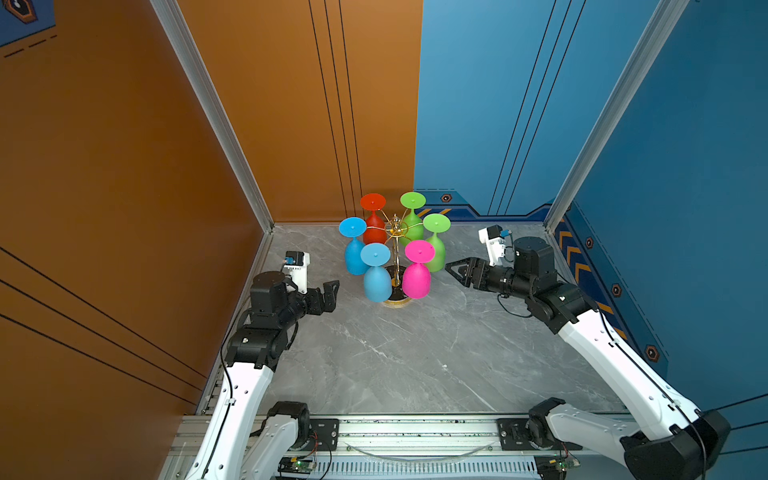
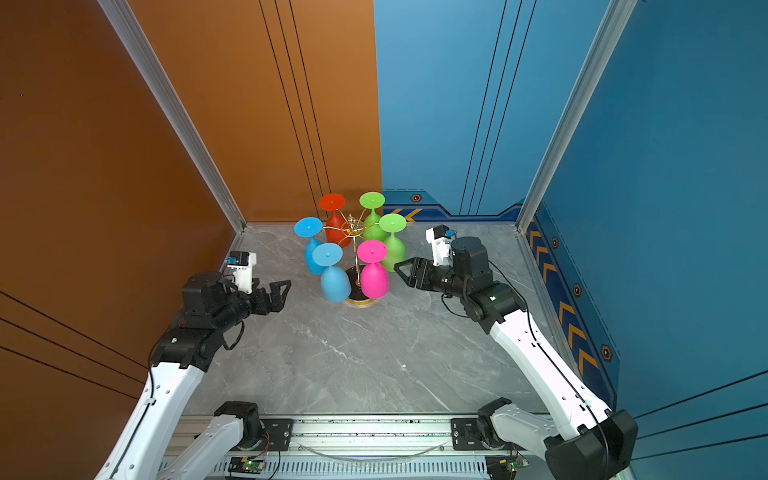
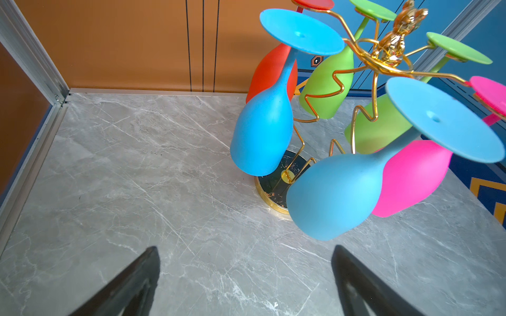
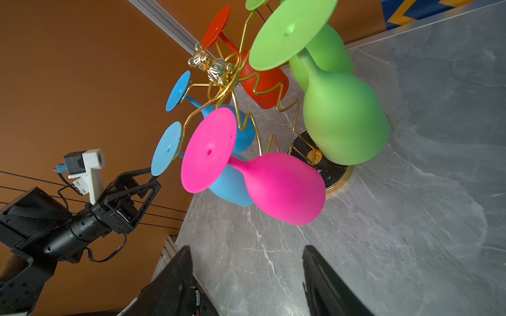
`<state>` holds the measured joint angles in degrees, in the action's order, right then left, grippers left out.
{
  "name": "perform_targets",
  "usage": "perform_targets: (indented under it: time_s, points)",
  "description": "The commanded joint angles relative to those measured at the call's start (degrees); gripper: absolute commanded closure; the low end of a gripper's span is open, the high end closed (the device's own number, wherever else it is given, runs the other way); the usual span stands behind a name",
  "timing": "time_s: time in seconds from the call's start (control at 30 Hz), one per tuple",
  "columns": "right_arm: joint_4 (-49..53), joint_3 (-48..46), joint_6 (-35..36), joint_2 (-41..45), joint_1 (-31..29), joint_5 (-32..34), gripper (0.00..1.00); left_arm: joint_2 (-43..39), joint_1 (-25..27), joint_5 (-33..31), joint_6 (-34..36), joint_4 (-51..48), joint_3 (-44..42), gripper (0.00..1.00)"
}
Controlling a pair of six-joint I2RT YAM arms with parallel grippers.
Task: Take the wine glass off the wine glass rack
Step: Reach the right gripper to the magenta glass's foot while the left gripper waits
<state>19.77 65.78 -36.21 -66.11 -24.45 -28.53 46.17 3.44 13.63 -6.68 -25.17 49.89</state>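
**Right gripper (image 1: 452, 266) near green glass (image 1: 436, 254)**

Its fingers are partly apart with nothing between them. The glass ahead of it hangs upside down on the gold rack (image 1: 395, 227) with 5 others. A pink glass (image 1: 417, 279) also hangs ahead of the tips. The left gripper (image 1: 330, 291) stands wide and empty, apart from the blue glass (image 1: 377, 282) ahead of it.

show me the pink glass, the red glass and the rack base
pink glass (image 1: 417, 280): in a top view, on its bowl.
red glass (image 1: 372, 201): in a top view, on its round foot.
rack base (image 3: 271, 188): left wrist view, on the black top face.
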Motion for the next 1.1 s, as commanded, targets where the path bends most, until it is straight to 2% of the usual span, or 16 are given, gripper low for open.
perform_targets:
  time_s: [0.0, 0.4, 1.07]
  points:
    - [-4.9, 2.2, -2.9, -1.2, -0.7, -1.2, 0.38, -0.3, 0.4, 2.9, 0.9, -0.4, 0.8, 0.02]
    - [-12.1, 4.2, -8.0, -7.4, -1.1, -1.3, 0.53, -0.4, 0.3, 5.2, 0.7, 0.1, 0.6, 0.02]
    - [-14.5, 7.3, -10.5, -13.5, -1.9, -3.3, 0.62, -0.7, 0.4, 7.2, 0.4, 0.3, 0.4, 0.02]
